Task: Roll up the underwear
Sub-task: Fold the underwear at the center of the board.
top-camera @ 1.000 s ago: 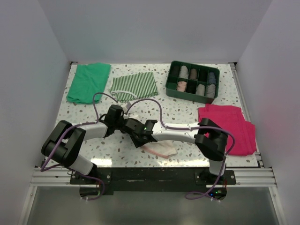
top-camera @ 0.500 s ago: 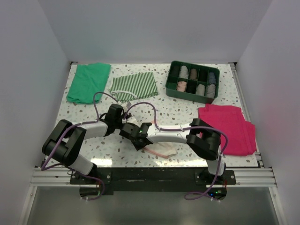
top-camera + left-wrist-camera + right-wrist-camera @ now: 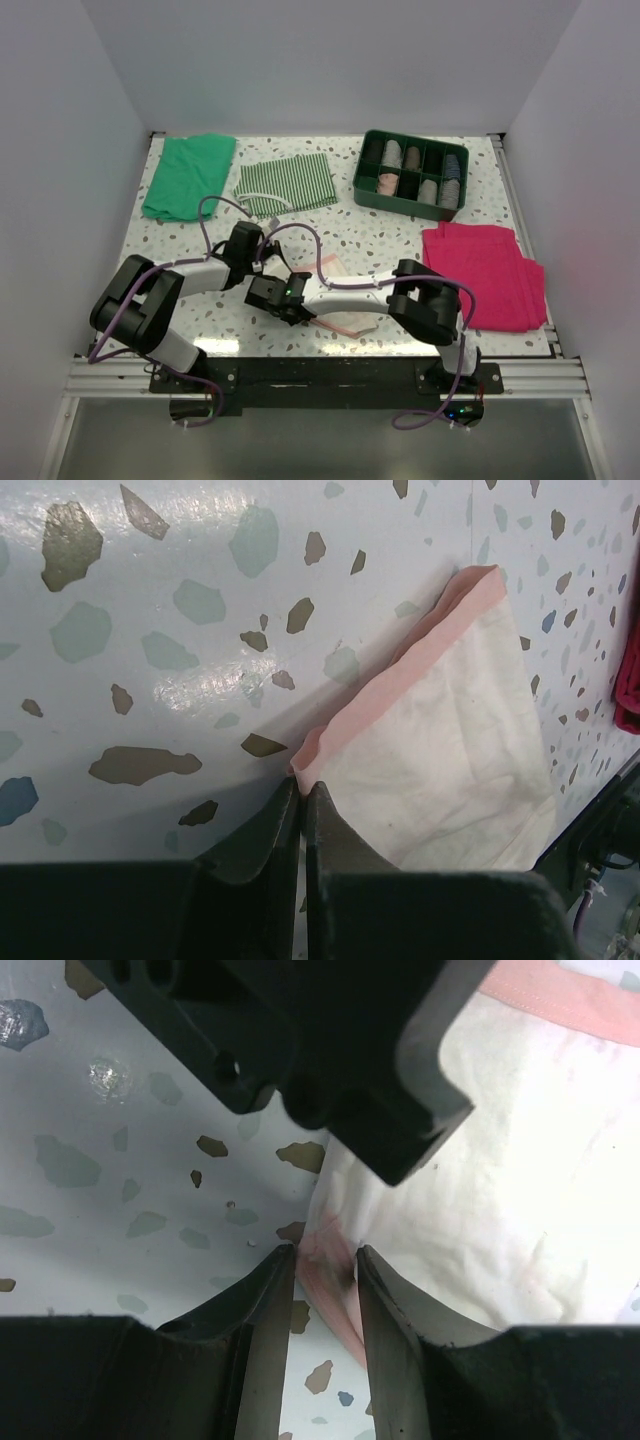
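The underwear [image 3: 440, 750], pale with a pink edging, lies partly lifted on the speckled bench [image 3: 380, 235] near its front edge, between the two arms. The left gripper [image 3: 303, 798] is clenched on a corner of the pink edging. The right gripper [image 3: 325, 1270] straddles a bunched fold of the same edging, just beside the left one. A magenta cloth [image 3: 485, 275] lies to the right; a striped cloth [image 3: 285, 183], a green cloth [image 3: 188, 175] and a compartment tray [image 3: 362, 172] sit farther back.
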Motion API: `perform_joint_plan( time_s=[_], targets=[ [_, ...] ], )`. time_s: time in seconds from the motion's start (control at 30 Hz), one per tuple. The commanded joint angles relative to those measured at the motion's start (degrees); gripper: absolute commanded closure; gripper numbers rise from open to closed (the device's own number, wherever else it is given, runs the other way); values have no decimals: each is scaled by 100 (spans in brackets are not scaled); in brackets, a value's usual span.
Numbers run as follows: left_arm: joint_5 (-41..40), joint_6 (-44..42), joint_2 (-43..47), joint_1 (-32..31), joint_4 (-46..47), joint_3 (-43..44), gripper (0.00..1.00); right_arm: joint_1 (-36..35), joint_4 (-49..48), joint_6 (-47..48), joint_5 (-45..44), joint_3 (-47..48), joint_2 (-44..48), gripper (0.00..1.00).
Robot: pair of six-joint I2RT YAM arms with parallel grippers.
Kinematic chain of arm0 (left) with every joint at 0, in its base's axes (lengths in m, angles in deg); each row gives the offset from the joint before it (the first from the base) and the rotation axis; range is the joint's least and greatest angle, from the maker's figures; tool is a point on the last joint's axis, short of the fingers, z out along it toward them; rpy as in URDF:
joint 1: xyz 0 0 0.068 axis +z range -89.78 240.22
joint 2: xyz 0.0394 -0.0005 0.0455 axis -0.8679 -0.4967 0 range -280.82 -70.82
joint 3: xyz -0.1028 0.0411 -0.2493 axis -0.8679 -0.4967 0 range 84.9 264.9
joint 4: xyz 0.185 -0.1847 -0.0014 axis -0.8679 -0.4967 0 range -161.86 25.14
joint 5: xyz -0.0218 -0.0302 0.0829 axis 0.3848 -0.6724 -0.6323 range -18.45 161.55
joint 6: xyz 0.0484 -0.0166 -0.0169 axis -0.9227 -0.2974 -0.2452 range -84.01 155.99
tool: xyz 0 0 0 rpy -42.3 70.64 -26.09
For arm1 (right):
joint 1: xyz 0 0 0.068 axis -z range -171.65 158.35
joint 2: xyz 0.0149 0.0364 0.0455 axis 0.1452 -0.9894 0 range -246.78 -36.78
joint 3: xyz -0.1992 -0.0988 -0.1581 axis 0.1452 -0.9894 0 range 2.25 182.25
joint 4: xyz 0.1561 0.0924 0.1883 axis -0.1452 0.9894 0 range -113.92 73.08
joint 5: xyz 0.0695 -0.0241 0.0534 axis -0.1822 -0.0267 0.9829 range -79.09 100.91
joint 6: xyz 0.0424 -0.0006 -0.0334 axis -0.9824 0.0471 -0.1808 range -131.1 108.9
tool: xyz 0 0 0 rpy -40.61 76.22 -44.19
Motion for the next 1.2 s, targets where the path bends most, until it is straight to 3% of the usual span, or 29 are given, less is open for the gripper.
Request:
perform_joint_plan(
  time_s=[0.0,0.8,1.17],
  targets=[
    [-27,-72,-59,3,-6,150,100,-119,215,-153,-696,299,10,63],
    [-53,-81,-41,3,-85,194,100,-216,-22,-83,-670,265,-333,63],
    [-71,-107,-24,3,-146,212,100,-216,-31,-206,-670,150,-570,75]
  ],
)
